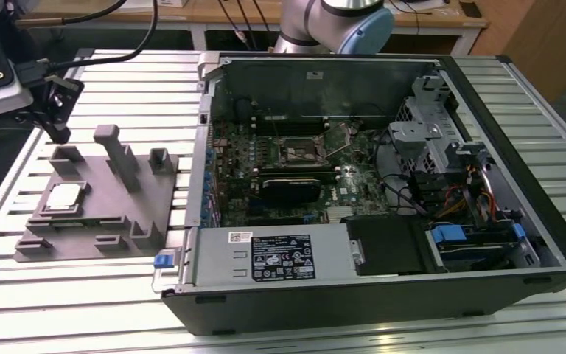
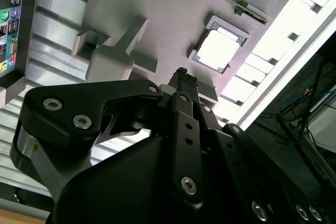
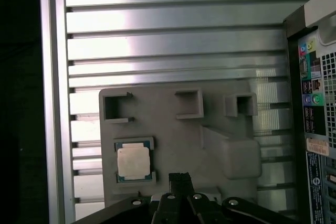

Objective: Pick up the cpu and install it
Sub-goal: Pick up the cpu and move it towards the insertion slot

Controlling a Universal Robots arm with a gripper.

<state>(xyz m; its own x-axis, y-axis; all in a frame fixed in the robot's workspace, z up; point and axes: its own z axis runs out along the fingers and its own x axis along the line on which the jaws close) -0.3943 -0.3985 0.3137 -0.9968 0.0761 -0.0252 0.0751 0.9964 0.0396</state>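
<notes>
The ribbed metal tabletop [image 1: 57,295] holds a big open computer case [image 1: 362,306]. Beside it, on the exterior view's left, sits a grey tray [image 1: 91,221]. The gripper [image 1: 57,133] hangs near the tray, pressed together and holding nothing. The cpu [image 1: 64,195] lies flat in a square pocket of the tray.

Exterior view: arm [image 1: 337,22] cut off at the top edge. The housing above the gripper [image 1: 59,135] runs out past the exterior view's left.

Both wrist views: gripper body hides part of the grey tray [image 3: 173,129] [image 2: 157,14]. Computer case [image 3: 315,103] cropped at the edge.

Socket [image 1: 298,151] on the board: contents too small to tell.
</notes>
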